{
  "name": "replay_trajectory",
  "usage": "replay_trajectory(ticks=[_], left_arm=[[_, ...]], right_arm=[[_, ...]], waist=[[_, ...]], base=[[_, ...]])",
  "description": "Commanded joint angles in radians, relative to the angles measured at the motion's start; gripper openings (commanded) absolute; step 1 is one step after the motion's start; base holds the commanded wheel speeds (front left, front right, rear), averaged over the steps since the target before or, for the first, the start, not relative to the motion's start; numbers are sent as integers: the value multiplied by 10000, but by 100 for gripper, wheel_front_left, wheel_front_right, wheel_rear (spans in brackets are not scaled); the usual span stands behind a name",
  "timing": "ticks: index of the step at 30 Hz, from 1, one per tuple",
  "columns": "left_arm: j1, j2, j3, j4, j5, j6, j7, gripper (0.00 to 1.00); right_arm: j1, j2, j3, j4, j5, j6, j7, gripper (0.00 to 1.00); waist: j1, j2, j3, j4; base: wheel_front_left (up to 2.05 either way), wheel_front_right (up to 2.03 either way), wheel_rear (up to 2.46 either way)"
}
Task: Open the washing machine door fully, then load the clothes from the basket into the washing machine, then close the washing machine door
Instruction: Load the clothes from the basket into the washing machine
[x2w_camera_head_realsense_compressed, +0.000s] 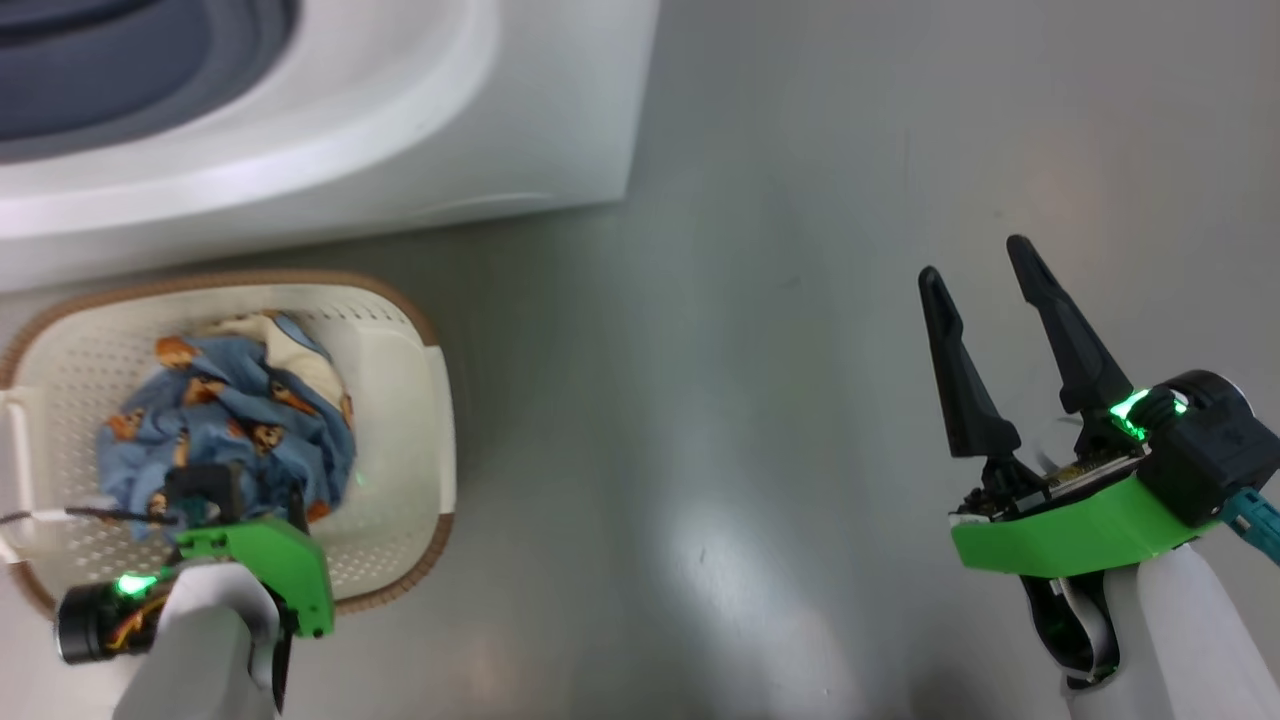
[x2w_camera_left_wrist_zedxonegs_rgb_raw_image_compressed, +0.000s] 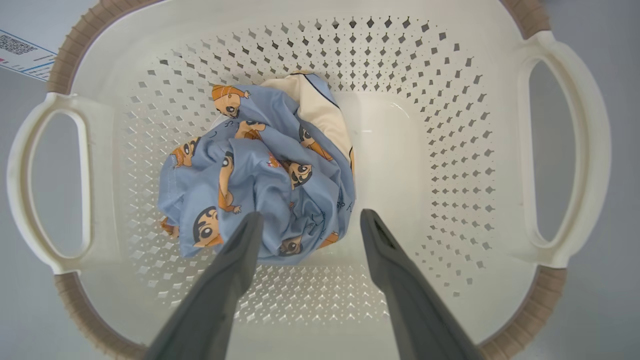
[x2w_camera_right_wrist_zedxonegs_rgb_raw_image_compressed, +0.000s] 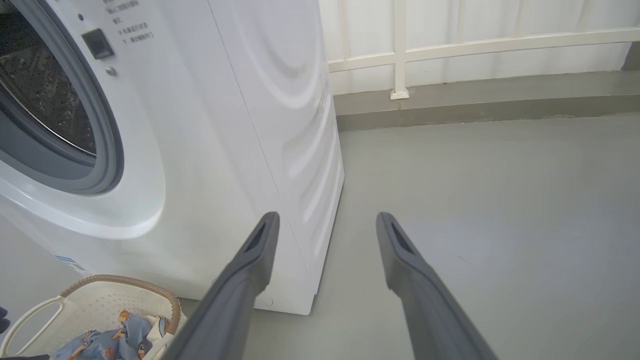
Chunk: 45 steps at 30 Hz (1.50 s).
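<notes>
While the left pincer (x2w_camera_left_wrist_zedxonegs_rgb_raw_image_compressed: 311, 214) gapes, the clothes (x2w_camera_left_wrist_zedxonegs_rgb_raw_image_compressed: 260, 170) lie just ahead.

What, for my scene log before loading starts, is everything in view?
washing machine: one, white, behind the basket, grey-ringed drum mouth showing
basket: one, cream with brown rim, on the floor before the machine
clothes: one bundle, light blue with orange faces, inside the basket
floor: one, grey, under everything
railing: one, white, beyond the machine's side
left gripper: one, dark fingers, open above the clothes
right gripper: one, dark fingers, open over bare floor
</notes>
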<state>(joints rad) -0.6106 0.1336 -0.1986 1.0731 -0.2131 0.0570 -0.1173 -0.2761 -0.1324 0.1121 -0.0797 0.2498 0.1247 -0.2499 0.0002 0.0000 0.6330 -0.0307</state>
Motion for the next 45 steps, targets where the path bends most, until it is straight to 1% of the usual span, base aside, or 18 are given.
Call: replay_trajectory(ticks=[1, 5, 6, 7, 11, 14, 19, 22, 29, 32, 34, 40, 41, 42, 43, 44, 45], left_arm=[[-196, 442, 349, 185, -78, 161, -180, 100], [-771, 634, 427, 754, -97, 520, -304, 100], [-771, 634, 427, 754, -97, 520, -304, 100], [-906, 721, 438, 890, -90, 611, -317, 100], [-1389, 965, 493, 1267, -72, 1122, -382, 100], [-1686, 1197, 413, 1455, 18, 1286, -385, 100], [-2061, 1412, 406, 1660, 4, 1563, -380, 100], [-2204, 1508, 229, 1778, 151, 1702, -289, 100], [-2346, 1562, 155, 1985, 90, 1867, 59, 100], [-2388, 1601, 171, 2043, 28, 2010, 203, 100], [-2413, 1693, 251, 2073, -74, 2088, 292, 100], [-2537, 2140, 476, 2131, -373, 2118, 537, 100], [-2566, 2245, 524, 2137, -438, 2062, 569, 88], [-2600, 2350, 633, 2142, -562, 2008, 621, 49], [-2617, 2454, 677, 2147, -627, 1923, 680, 36], [-2628, 2582, 656, 2151, -625, 1825, 707, 0], [-2640, 2693, 673, 2155, -665, 1716, 746, 0]], right_arm=[[-32, 25, 248, -303, 191, 60, -117, 100], [-251, 97, 309, -456, 257, 60, -117, 100], [-251, 97, 309, -456, 257, 60, -117, 100], [-319, 110, 335, -496, 274, 60, -117, 100], [-502, 160, 395, -632, 324, 60, -117, 100], [-598, 194, 430, -700, 370, 60, -117, 100], [-673, 230, 497, -797, 439, 60, -118, 100], [-691, 234, 541, -798, 483, 60, -118, 100], [-633, 198, 566, -900, 493, 60, -118, 100], [-632, 138, 593, -984, 516, 60, -118, 100], [-620, 103, 610, -1059, 532, 60, -118, 100], [-529, 59, 623, -1220, 554, 60, -118, 100], [-524, 53, 638, -1233, 563, 60, -118, 100], [-527, 46, 650, -1246, 571, 60, -118, 100], [-535, 41, 668, -1254, 583, 60, -118, 100], [-545, 36, 688, -1252, 584, 60, -118, 100], [-556, 34, 690, -1248, 588, 60, -118, 100]], waist=[[-2, 0, 1138, -595], [-2, 0, 1764, -846], [-2, 0, 1764, -846], [-2, 0, 1913, -913], [-2, 0, 2400, -1117], [-2, 0, 2707, -1270], [-2, 0, 3133, -1431], [-2, 0, 3239, -1504], [-2, 0, 3302, -1580], [-2, 0, 3369, -1652], [-2, 0, 3448, -1724], [-2, 0, 3692, -1876], [-2, 0, 3731, -1901], [-2, 0, 3760, -1916], [-2, 0, 3783, -1934], [-2, 0, 3801, -1954], [-2, 0, 3805, -1960]], base=[[0, 0, 0], [0, 0, 0], [0, 0, 0], [0, 0, 0], [0, 0, 0], [0, 0, 0], [0, 0, 0], [0, 0, 0], [0, 0, 0], [0, 0, 0], [0, 0, 0], [0, 0, 0], [0, 0, 0], [0, 0, 0], [0, 0, 0], [0, 0, 0], [0, 0, 0]])
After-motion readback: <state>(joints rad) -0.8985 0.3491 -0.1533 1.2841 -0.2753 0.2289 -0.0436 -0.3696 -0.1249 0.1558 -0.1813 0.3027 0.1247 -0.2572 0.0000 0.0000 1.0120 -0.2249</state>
